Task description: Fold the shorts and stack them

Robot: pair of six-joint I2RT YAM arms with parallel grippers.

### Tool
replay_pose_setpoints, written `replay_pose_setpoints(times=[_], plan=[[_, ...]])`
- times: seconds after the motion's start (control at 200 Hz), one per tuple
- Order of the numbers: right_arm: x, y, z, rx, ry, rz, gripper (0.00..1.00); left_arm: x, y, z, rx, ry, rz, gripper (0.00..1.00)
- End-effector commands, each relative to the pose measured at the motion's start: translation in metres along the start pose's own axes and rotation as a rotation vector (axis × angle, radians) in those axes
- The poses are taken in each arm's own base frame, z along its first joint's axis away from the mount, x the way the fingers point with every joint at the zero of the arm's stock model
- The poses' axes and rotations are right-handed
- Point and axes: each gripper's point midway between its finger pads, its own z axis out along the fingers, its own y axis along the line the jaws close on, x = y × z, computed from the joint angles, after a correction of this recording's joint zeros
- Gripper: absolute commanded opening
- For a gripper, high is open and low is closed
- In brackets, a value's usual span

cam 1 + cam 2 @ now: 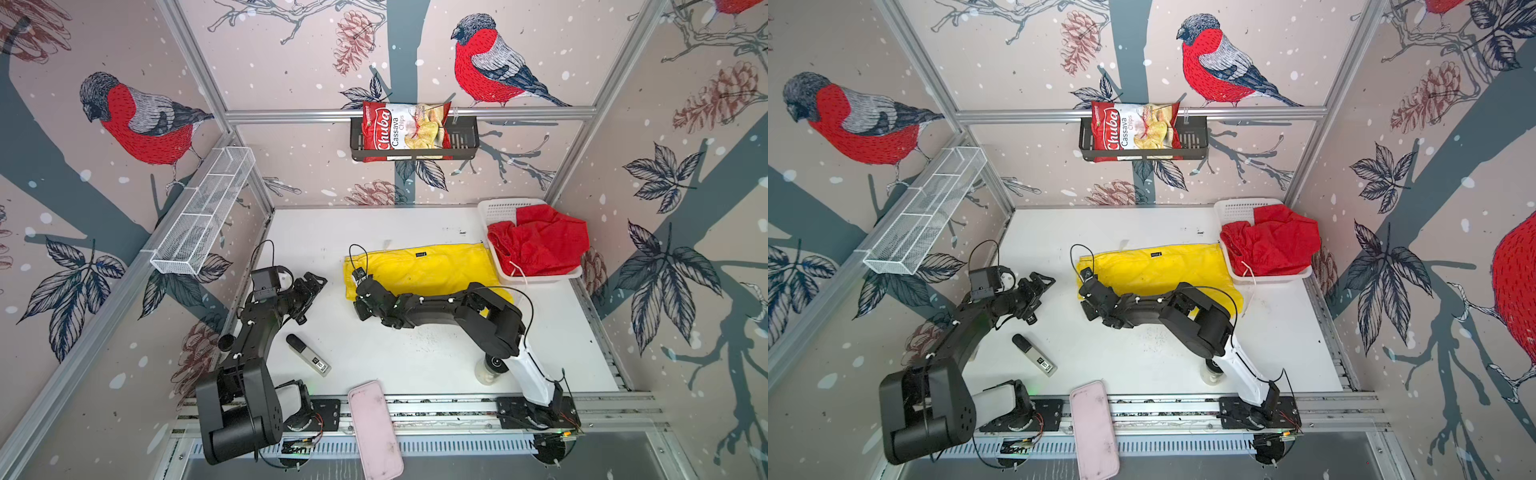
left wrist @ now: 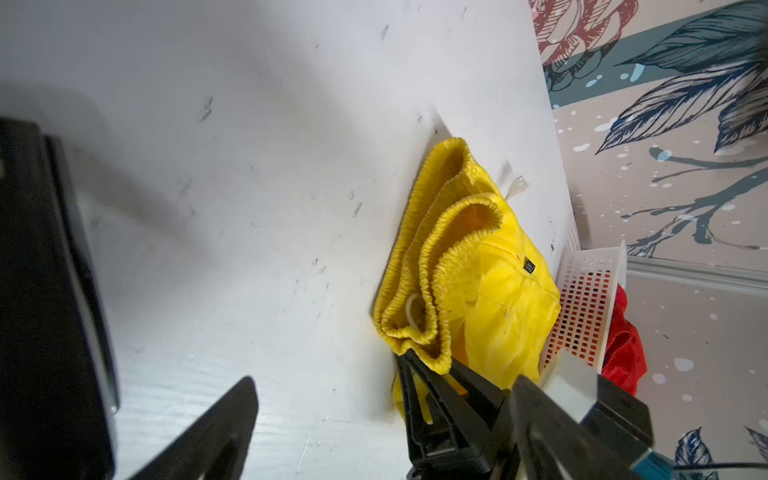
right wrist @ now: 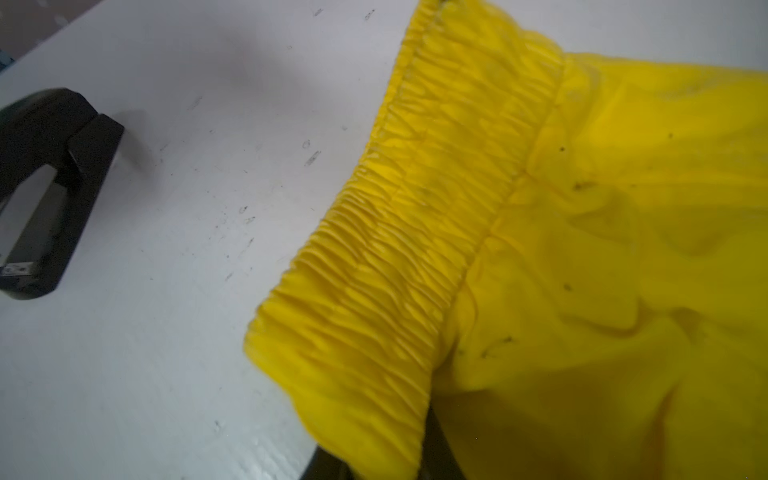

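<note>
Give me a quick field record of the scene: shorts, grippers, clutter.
yellow shorts: lying on the table, waistband end nearest the grippers
red shorts: crumpled in the white basket, far right corner
right gripper: shut on the near corner of the yellow waistband
left gripper: open, holding nothing, apart from the shorts
stack: not started
clutter: grey-and-black device on the table; pink case at the front edge

Yellow shorts (image 1: 432, 270) partly hidden under right arm (image 1: 457, 307), right hand (image 2: 415, 363) fabric-covered in its wrist view
</note>
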Motion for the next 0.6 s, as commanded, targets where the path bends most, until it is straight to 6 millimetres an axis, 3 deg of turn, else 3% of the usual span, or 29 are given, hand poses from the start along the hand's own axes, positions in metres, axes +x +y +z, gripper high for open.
replay_pose_setpoints(times=[0.0,0.24,0.595], plan=[[0.002,0.021,-0.010,-0.160,-0.006,0.078,0.13,-0.008,-0.011,0.006,0.061,-0.045,-0.002,0.98],[-0.001,0.029,-0.031,-0.310,-0.055,0.132,0.09,0.010,-0.048,0.028,0.093,-0.049,0.070,0.98],[-0.007,0.030,-0.054,-0.363,-0.115,0.143,0.09,0.043,-0.033,0.071,-0.053,0.039,0.064,0.98]])
